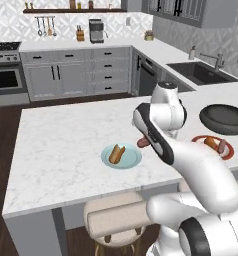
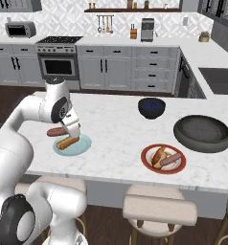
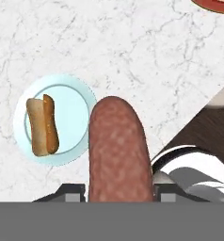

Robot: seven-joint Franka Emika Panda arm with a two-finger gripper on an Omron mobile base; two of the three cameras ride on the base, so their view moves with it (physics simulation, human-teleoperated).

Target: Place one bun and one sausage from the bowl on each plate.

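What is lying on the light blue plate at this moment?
One bun lies on the light blue plate. The sausage is above it, held in the gripper. The plate beneath the bun is visible around it.

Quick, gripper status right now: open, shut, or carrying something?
Gripper: shut on the reddish-brown sausage, held above the counter beside the light blue round plate that carries a golden-brown bun.

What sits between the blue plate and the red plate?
Bare marble counter separates the blue plate from the red plate, clearest in the right base view.
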